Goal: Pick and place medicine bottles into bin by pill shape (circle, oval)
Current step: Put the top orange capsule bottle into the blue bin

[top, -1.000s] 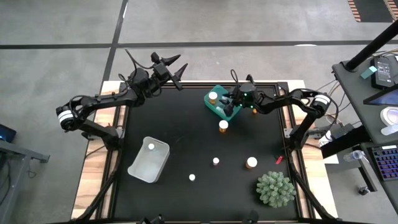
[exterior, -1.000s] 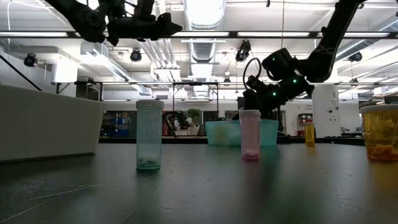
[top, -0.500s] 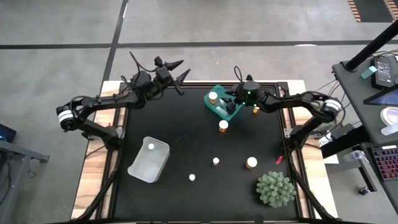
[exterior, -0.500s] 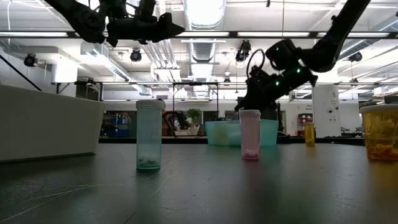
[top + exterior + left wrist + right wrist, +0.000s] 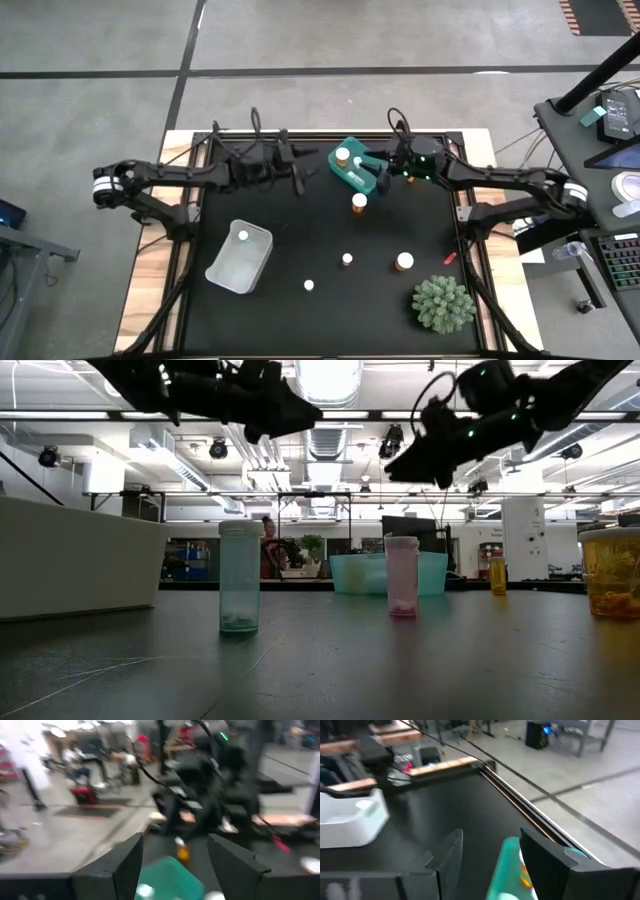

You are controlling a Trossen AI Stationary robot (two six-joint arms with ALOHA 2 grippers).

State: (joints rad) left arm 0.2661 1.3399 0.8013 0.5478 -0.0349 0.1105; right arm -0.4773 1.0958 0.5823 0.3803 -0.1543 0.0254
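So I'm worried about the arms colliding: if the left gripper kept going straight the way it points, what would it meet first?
Probably the right arm's gripper, raised over the green plastic bin. The open left gripper points across at it, and the left wrist view shows a dark arm dead ahead. Heights are hard to judge.

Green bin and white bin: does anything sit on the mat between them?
In the high view, the mat between the green bin and the white bin is bare; the loose bottles stand off to the right of that line.

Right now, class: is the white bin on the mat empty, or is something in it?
Not empty. In the high view, the white bin holds one white-capped bottle, standing near its far corner. Nothing else shows inside.
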